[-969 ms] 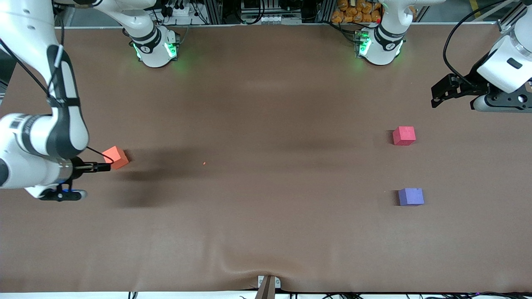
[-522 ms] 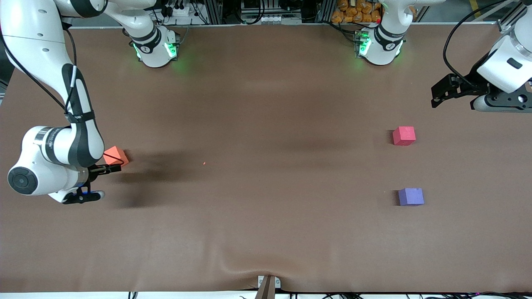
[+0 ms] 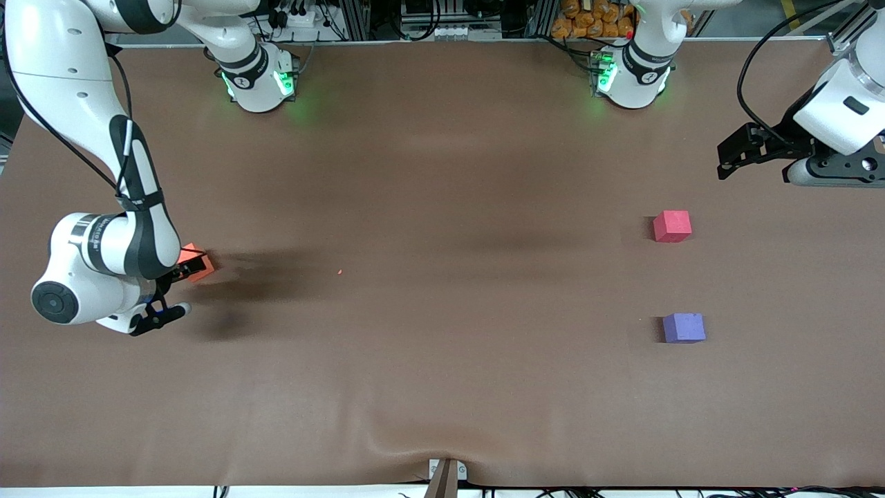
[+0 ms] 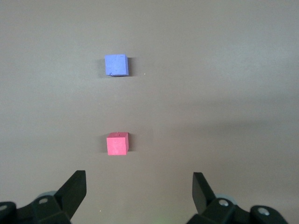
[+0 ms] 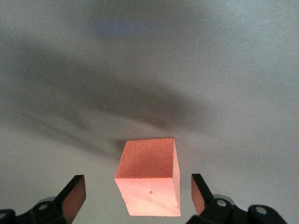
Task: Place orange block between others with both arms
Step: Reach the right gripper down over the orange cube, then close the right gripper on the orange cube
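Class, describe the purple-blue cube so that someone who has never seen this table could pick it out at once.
Start at the left arm's end of the brown table, where two small cubes sit apart. The purple-blue cube is the one nearer the front camera; its neighbour is the pinkish-red cube. The orange block lies at the right arm's end, under the right pincer.

A small matte purple-blue cube (image 4: 116,65) is seen in the upper left part of the frame, on a plain brown table surface (image 4: 224,93). A small matte pinkish-red cube (image 4: 117,143) is placed directly below it, well apart. At the bottom edge, the black fingers (image 4: 74,190) of the left gripper (image 4: 139,193) are spread wide, with nothing between them.
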Robot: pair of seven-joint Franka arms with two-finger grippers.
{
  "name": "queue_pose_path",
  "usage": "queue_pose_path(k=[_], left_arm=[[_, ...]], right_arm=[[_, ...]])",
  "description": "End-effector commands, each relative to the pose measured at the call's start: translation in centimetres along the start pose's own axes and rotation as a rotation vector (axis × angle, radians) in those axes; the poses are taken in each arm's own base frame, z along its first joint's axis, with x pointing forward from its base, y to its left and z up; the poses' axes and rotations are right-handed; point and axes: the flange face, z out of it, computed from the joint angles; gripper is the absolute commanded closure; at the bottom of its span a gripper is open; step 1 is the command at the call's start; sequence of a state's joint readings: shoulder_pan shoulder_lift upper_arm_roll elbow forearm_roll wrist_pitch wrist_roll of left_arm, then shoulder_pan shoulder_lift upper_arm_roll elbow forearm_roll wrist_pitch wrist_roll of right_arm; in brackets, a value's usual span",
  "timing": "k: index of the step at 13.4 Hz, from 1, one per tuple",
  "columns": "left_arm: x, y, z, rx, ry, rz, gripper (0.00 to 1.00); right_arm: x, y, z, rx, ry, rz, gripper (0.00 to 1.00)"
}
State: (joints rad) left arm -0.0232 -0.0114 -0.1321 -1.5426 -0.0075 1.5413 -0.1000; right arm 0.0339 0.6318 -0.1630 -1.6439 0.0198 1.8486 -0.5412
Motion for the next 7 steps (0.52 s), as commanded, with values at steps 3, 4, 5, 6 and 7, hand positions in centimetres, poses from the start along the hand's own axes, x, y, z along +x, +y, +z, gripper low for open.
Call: queue_pose_path(k=[3, 4, 5, 6, 7], left_arm=[[-0.3, -0.2, -0.5, 0.007, 0.007, -0.005, 0.0], [-0.3, -0.2, -0.5, 0.007, 0.007, -0.005, 0.0], [-0.3, -0.2, -0.5, 0.008, 0.008, -0.005, 0.0], [-0.3, -0.2, -0.5, 0.007, 0.007, -0.005, 0.0], [-0.3, -0.2, -0.5, 0.007, 0.007, -0.005, 0.0]], right_arm=[[-0.5, 0.2, 1.5, 0.0, -0.033, -0.043, 0.0], [-0.5, 0.1, 1.7, -0.01, -0.042, -0.05, 0.0], [-0.4, 0.0, 1.9, -0.012, -0.047, -0.053, 0.0], [-0.3, 0.1, 2.2, -0.011, -0.052, -0.053, 0.0], [-0.2, 0.1, 2.4, -0.017, -0.056, -0.056, 0.0]])
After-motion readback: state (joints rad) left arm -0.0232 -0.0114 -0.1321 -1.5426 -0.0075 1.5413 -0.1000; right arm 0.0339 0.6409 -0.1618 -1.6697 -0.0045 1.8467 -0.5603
